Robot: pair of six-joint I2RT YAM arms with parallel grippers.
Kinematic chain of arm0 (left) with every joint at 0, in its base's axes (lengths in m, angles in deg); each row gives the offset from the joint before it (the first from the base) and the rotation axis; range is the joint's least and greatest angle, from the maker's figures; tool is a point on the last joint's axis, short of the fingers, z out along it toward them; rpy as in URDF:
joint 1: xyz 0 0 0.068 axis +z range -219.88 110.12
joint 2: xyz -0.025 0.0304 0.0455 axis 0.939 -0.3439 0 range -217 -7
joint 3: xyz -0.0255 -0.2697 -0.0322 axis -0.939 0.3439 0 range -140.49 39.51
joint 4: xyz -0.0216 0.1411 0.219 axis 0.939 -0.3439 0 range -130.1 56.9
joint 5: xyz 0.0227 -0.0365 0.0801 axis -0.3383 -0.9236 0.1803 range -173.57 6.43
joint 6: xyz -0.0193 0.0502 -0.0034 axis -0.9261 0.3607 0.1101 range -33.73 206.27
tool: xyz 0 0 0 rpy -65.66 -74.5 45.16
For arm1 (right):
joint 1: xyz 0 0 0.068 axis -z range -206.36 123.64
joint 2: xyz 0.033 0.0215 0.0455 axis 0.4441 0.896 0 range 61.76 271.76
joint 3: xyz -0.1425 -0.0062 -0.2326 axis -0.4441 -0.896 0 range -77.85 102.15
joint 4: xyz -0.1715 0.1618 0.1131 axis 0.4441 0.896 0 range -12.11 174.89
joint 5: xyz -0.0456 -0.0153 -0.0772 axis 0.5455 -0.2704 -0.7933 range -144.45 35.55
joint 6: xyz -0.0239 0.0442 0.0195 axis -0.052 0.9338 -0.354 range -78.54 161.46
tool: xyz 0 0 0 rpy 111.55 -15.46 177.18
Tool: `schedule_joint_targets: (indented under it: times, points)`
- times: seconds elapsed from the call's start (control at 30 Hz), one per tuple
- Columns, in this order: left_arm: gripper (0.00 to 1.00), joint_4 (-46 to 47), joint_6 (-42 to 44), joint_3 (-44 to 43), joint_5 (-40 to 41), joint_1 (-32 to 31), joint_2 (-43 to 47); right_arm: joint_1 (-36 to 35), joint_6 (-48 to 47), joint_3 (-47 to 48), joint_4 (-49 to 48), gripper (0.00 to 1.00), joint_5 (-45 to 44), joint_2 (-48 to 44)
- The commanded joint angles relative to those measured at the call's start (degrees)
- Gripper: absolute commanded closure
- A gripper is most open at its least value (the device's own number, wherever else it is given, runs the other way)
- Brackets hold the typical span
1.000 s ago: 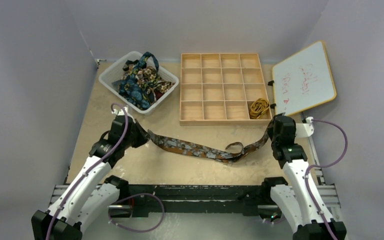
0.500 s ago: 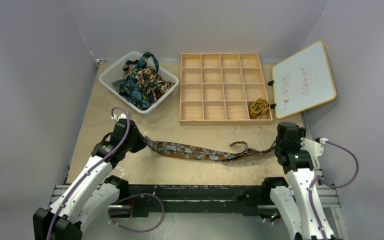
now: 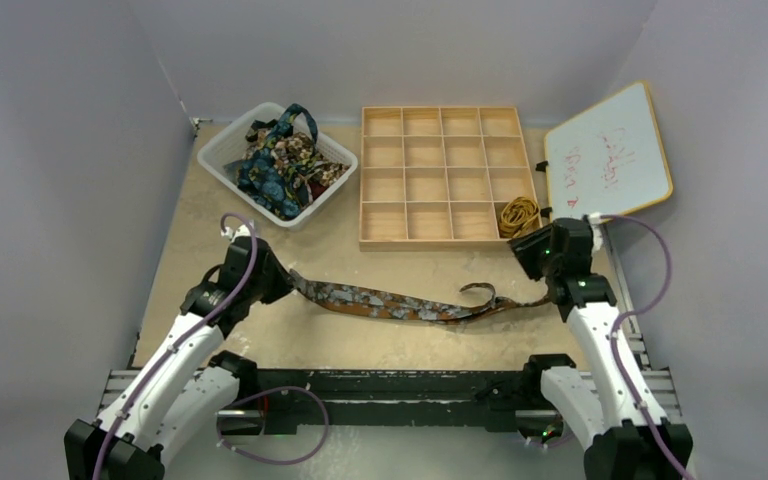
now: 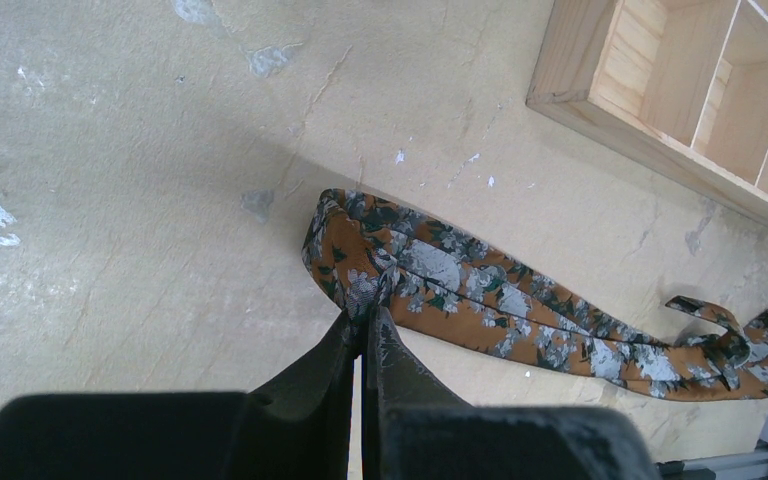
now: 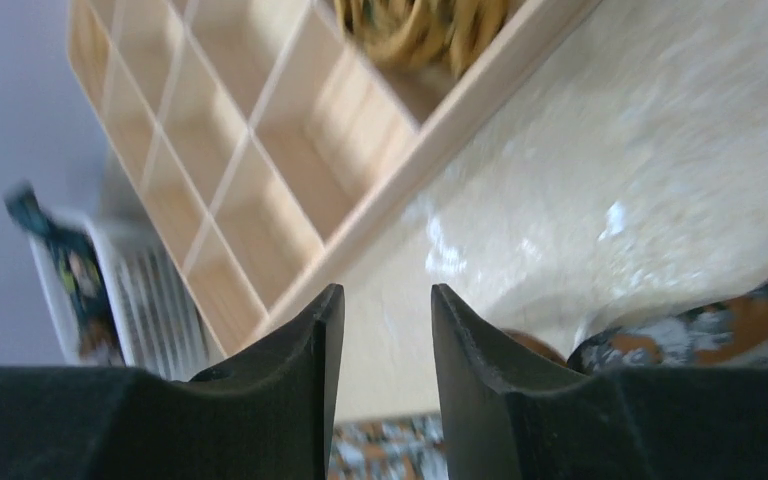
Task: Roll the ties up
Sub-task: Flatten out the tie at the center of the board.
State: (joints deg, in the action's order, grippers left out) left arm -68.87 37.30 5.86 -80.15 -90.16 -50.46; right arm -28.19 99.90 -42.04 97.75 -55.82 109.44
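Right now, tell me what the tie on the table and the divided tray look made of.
Tie: soft printed fabric, maybe silk or polyester; it lies limp and curls. Divided tray: pale, bare-looking wood, matte, with thin board dividers.

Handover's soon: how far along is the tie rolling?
Done: one gold tie, coiled in a compartment of the tray. In hand: left tool pinches one end of the brown tie; right tool open, empty. Left: rolling it, plus the ties in the basket.
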Motion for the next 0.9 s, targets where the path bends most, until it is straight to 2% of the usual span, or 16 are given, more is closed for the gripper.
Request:
schedule_joint_targets:
  times: [0.0, 0.2, 0.3, 0.37, 0.4, 0.6, 0.67, 0.7, 0.73, 0.77, 0.8, 0.87]
  points:
    - [1.0, -0.7, -0.9, -2.0, 0.8, 0.4, 1.3, 0.0, -6.5, -4.9, -5.5, 0.61, 21.2, -0.7]
    - [1.0, -0.9, -1.2, -2.6, 1.2, 0.4, 2.2, -0.1, -10.1, -6.7, 1.8, 0.61, 22.8, -0.8]
    - [1.0, -1.0, -0.9, -2.9, 1.0, 0.4, 2.1, -0.2, -9.6, -8.1, 5.6, 0.61, 19.7, -2.4]
    - [1.0, -1.1, -0.8, -2.8, 0.3, 0.4, 2.1, -0.1, -9.1, -8.2, 7.5, 0.57, 16.5, -3.8]
    - [1.0, -1.2, -0.8, -2.5, 0.0, 0.4, 2.1, -0.1, -9.1, -8.1, 7.9, 0.52, 15.8, -4.6]
    - [1.0, 0.2, 1.2, -2.3, -1.7, 0.4, 1.8, -0.1, -8.3, -8.2, 8.8, 0.47, 11.7, -3.5]
    - [0.79, -0.7, 2.2, -3.4, -2.1, 0.4, 0.3, -0.1, -9.5, -6.2, 11.1, 0.45, 7.3, -1.6]
    - [0.64, -1.2, 2.3, -3.9, -2.0, 0.4, -0.5, -0.2, -10.2, -5.3, 11.3, 0.42, 6.0, -1.0]
    - [0.49, -1.3, 2.4, -4.0, -1.9, 0.4, -0.9, -0.1, -10.8, -4.7, 11.3, 0.36, 5.5, -0.8]
    - [0.4, -1.8, 2.3, -4.5, -1.8, 0.4, -1.6, -0.2, -11.7, -4.0, 11.3, 0.3, 5.7, -0.3]
    - [0.31, -2.3, 2.1, -5.1, -1.6, 0.4, -2.0, -0.3, -12.7, -3.5, 11.1, 0.29, 6.1, 0.2]
    - [0.21, -2.7, 2.3, -6.1, -1.4, 0.4, -2.5, -1.5, -14.3, -2.3, 11.8, 0.23, 4.8, 1.9]
